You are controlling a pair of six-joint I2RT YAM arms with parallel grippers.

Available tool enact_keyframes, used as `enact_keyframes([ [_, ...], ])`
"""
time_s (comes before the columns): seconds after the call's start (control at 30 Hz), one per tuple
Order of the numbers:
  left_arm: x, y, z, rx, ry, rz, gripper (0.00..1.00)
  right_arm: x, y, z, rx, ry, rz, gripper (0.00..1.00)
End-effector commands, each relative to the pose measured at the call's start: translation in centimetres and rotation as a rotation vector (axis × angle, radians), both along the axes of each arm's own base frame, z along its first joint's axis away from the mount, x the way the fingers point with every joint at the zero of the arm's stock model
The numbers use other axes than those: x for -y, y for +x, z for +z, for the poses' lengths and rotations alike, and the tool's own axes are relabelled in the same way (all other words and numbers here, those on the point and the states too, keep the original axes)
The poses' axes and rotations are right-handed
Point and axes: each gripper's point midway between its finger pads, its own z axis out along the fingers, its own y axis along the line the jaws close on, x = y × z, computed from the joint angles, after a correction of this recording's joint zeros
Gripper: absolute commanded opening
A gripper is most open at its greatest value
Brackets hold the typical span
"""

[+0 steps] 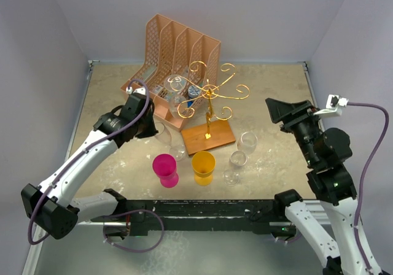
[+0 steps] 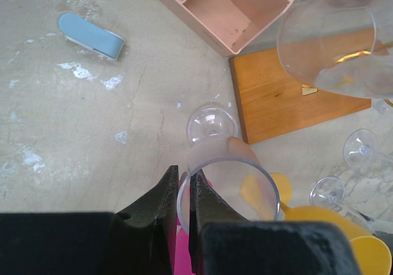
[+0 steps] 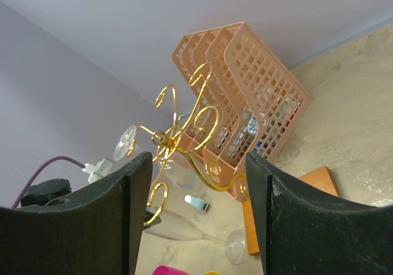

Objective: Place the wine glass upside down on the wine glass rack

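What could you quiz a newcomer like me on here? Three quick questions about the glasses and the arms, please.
1. True or false: the left tool pinches the rim of a clear wine glass.
2. The gold wire wine glass rack stands on: A) a pink tray, B) a brown wooden base, C) a blue mat.
3. Is the right tool open or shut, and does it hold anything?
Key: 1 true; 2 B; 3 open, holding nothing.

Clear wine glass [image 2: 222,167] tilts beside upright gold rack [image 1: 211,94].
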Motion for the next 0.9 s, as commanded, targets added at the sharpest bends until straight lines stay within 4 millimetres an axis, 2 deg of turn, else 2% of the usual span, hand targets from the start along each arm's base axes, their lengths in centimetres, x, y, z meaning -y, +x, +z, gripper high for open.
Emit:
enact_keyframes([
  [0.0, -1.5, -0.2, 2.5, 0.017, 0.021, 0.078, 0.00, -0.1, -0.9, 4.0, 0.060, 0.019, 0.021, 0.64],
  [0.17, -3.1, -0.5, 5.1, 0.080, 0.043, 0.126, 0.00, 0.3, -2.1, 7.3, 0.114, 0.016, 0.016, 0.64],
  [0.33, -4.6, -1.1, 9.1, 0.209, -0.001, 0.180, 0.00, -0.1, -3.4, 9.0, 0.169, 0.025, 0.060, 0.65],
  [0.5, -8.6, -1.8, 14.8, 0.434, -0.017, 0.333, 0.00, -1.6, -5.8, 11.0, 0.293, 0.085, 0.183, 0.65],
  [0.57, -9.6, -2.5, 17.7, 0.520, -0.062, 0.372, 0.00, -2.0, -5.7, 11.6, 0.287, 0.099, 0.201, 0.65],
  [0.67, -10.3, -3.1, 21.8, 0.631, -0.143, 0.397, 0.00, -2.3, -5.8, 12.2, 0.289, 0.074, 0.221, 0.67],
  [0.87, -10.1, -4.4, 29.0, 0.835, -0.331, 0.368, 0.00, -3.2, -7.1, 13.9, 0.389, 0.067, 0.295, 0.81],
])
